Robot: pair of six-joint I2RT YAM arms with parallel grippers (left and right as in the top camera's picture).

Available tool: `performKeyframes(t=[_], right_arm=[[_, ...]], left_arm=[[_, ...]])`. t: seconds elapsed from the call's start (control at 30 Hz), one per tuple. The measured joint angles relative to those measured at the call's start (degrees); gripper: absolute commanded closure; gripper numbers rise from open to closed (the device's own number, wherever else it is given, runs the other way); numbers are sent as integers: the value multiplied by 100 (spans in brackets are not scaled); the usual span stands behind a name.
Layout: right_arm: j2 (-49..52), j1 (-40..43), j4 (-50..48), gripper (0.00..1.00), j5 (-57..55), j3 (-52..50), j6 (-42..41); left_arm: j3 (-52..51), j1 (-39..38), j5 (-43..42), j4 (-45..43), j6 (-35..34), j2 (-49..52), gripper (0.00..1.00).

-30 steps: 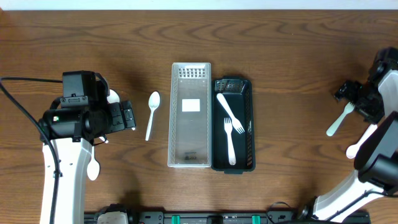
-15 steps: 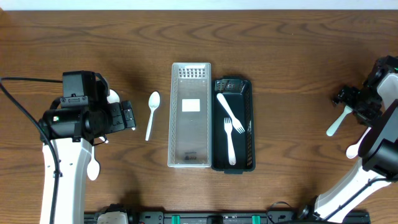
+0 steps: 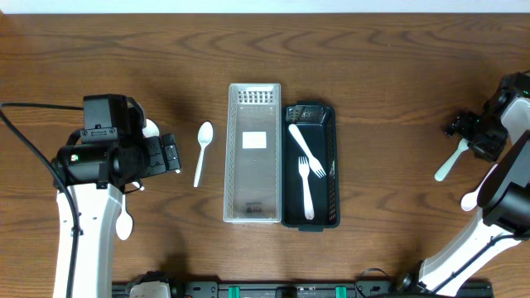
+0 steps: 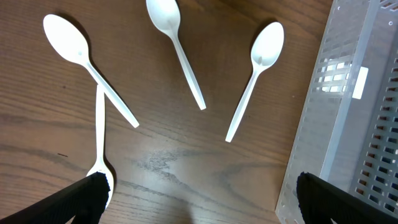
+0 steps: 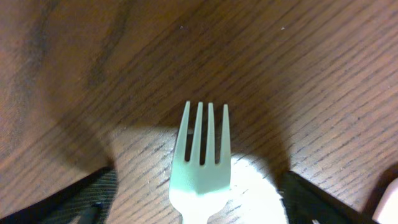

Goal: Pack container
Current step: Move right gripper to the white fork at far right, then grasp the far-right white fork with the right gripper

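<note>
Standing beside the table (image 3: 381,66), I take the clear tray (image 3: 253,186) in the middle as my marker. The black tray (image 3: 334,132) sits touching its right side and already has two forks (image 3: 308,186) lying lengthwise in it, while the clear tray itself holds no cutlery. Far off to the right of the clear tray, near the table edge, the right end effector (image 5: 198,193) hangs over a loose white fork (image 5: 202,155). Its fingers are spread wide, one on each side of the fork's head, with nothing gripped as far as I can tell. Left of the clear tray, the left end effector (image 4: 202,190) is likewise wide open and empty above a scatter of white spoons (image 4: 264,62), the nearest lying just beside the tray. The step in hand, I judge, is picking up that fork to join the others. To do it well, the fingers ought to go low enough to meet the table, since the fork lies flat and thin. They should close squarely across the neck rather than the tines, which would flex and slip. A centred pinch would stop it swinging. Then it wants lifting clear over the black tray's wall and laying parallel to the two forks, not across them.
</note>
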State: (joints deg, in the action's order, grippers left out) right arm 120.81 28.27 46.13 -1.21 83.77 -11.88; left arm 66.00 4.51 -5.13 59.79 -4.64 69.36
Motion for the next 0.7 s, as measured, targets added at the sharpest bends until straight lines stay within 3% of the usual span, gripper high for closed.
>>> performKeyframes(t=[0.13,0.2,0.47,0.57,0.7], right_arm=[[2,0,-17,51,0,0,46],[2,0,-17,58,0,0,44],[2,0,-15,73,-7,0,37],[2,0,-13,88,-11,2,57],[2,0,-7,99,37,15,42]], left_arm=[[0,0,0,0,0,0,2],[0,0,0,0,0,0,2],[0,0,0,0,-2,0,2],[0,0,0,0,0,0,2],[0,0,0,0,0,0,2]])
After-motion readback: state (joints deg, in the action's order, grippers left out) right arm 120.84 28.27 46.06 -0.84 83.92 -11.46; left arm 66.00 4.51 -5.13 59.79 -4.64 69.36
